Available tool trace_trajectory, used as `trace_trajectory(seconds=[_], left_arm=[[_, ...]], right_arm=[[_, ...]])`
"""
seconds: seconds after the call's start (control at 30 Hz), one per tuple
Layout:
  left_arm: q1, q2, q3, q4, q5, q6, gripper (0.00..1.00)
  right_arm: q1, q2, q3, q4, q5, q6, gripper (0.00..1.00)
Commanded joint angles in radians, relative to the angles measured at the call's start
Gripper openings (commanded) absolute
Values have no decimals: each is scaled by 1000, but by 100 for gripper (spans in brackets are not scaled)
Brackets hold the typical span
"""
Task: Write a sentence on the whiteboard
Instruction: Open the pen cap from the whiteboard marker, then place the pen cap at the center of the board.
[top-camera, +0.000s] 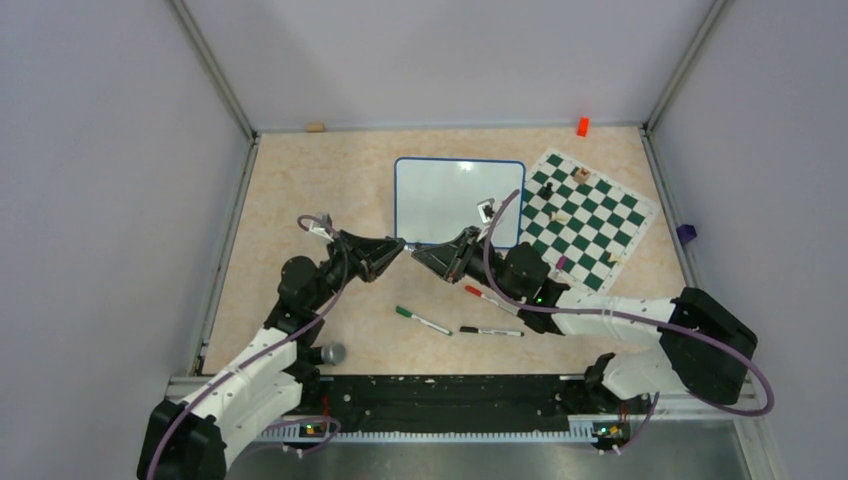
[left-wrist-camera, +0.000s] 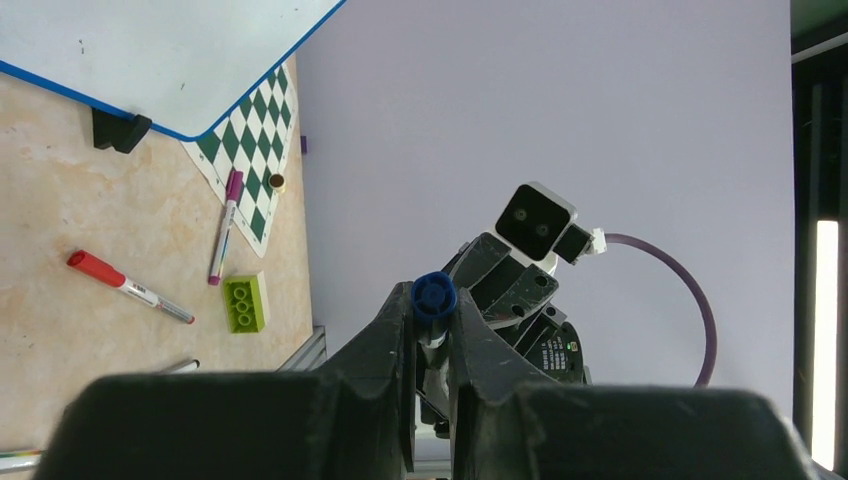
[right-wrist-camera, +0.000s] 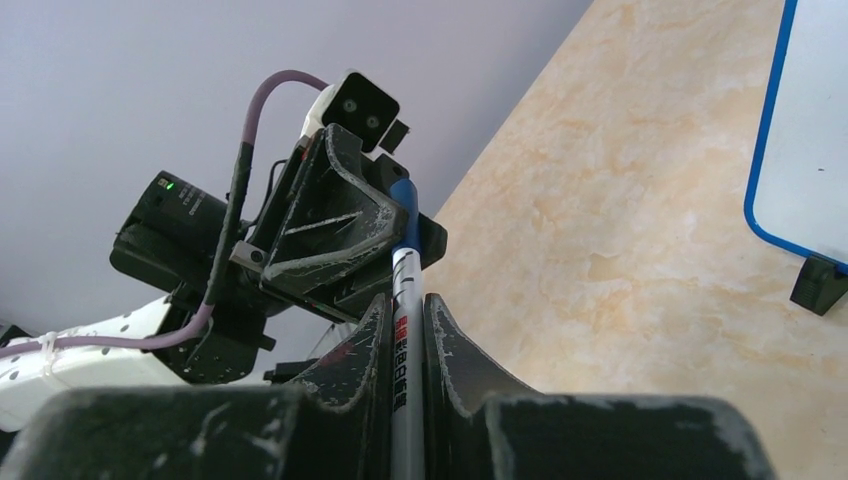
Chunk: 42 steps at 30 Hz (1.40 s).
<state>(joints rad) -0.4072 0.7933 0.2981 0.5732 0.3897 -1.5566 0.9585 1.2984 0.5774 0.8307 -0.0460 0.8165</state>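
Top view: the left fingers (top-camera: 392, 248) and right fingers (top-camera: 428, 257) meet tip to tip, just near of the blank whiteboard (top-camera: 450, 190).

Left wrist view: the left fingers are clamped on the blue pen's cap (left-wrist-camera: 434, 295). A crooked pull could jam it.

Right wrist view: the right fingers are closed on the barrel (right-wrist-camera: 404, 300), which may slip. The worktop (right-wrist-camera: 600, 200) is marbled beige and the walls (right-wrist-camera: 150, 80) plain grey.

Whiteboard (left-wrist-camera: 150, 50) runs off the left wrist view's top edge
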Motion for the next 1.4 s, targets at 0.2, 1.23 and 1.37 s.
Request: trace_trajectory(seconds=[0.2, 1.23, 1.37], left_arm=[[46, -51, -53, 30, -46, 5, 0], [354, 89, -22, -631, -51, 567, 0], [354, 96, -7, -682, -82, 618, 0]], right_arm=[[-4, -55, -14, 19, -11, 0, 0], [-41, -483, 26, -1173, 368, -31, 0], [-41, -467, 49, -1215, 388, -28, 0]])
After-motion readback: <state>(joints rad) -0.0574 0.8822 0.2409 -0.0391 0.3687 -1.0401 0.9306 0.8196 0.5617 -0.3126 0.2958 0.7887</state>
